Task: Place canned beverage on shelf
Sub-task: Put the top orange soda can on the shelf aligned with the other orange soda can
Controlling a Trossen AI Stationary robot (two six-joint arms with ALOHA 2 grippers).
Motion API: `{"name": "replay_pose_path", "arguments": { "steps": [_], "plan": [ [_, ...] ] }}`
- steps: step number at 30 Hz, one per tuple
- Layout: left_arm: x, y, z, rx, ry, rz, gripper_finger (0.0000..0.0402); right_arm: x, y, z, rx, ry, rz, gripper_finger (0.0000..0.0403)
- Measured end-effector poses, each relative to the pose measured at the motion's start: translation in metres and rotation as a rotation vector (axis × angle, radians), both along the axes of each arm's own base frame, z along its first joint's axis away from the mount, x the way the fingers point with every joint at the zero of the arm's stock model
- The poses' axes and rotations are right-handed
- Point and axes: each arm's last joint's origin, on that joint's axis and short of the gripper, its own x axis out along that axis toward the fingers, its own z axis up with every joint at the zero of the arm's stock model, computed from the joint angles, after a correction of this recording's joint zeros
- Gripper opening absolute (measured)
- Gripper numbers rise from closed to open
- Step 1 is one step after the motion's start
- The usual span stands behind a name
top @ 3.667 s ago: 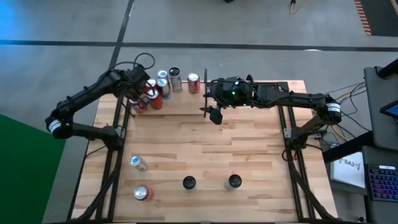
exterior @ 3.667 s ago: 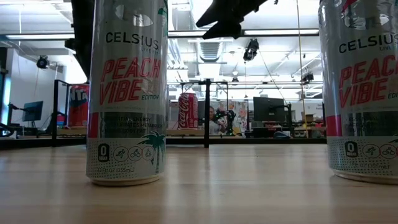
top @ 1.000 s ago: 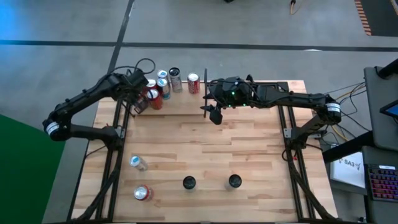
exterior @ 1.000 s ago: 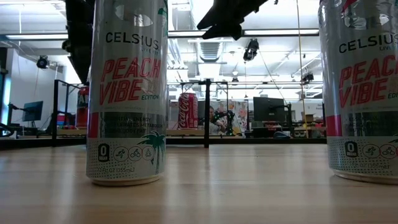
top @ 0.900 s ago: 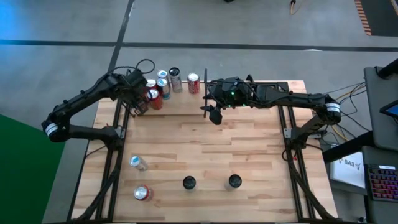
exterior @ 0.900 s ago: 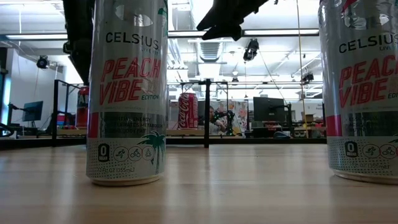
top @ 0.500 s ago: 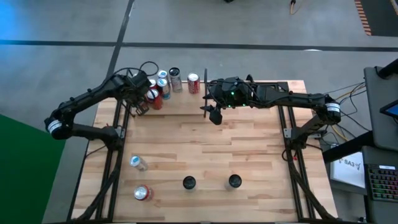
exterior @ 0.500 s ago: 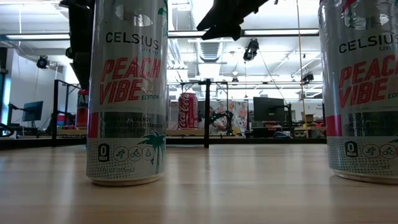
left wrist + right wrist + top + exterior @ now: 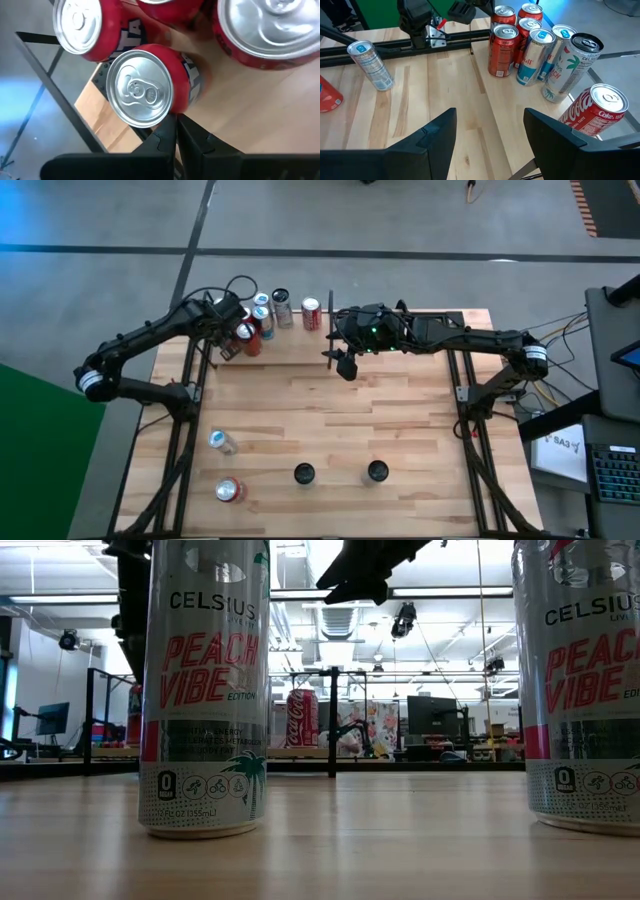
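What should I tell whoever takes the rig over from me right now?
Left gripper: shut, empty, over the left end of the shelf, its fingertips beside a red can standing there.
Right gripper: open, empty, hanging by the upright divider rod.
Done: a cluster of cans stands on the shelf's left part, with a Coca-Cola can nearest the divider.
Left: four cans wait at the table's near edge, two Celsius cans standing upright, a silver-blue can and another red can.
Next, probably: back the left arm off and fetch one of those four.
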Motion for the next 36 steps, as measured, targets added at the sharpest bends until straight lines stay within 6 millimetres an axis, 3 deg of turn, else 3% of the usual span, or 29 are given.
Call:
{"name": "replay_pose_path", "arguments": {
  "steps": [4,13,18,26,36],
  "plan": [
    [-0.001,0.0,0.003,0.031,-0.002,-0.002,0.0,0.0,0.0,0.0,0.0,0.0,0.0,0.0219],
    [-0.009,-0.012,0.035,0.078,-0.165,-0.044,0.0,0.0,0.0,-0.001,-0.01,0.007,0.006,0.0219],
    [-0.009,-0.015,0.028,-0.008,-0.203,-0.096,0.0,0.0,0.0,-0.003,-0.01,0.011,0.007,0.0219],
    [-0.004,-0.006,0.001,-0.021,-0.04,-0.078,0.0,-0.001,0.0,-0.007,-0.008,0.026,0.008,0.0219],
    [0.003,0.002,-0.003,0.043,0.0,-0.065,0.0,0.0,0.0,-0.007,-0.008,0.024,0.007,0.0219]
  ]
}}
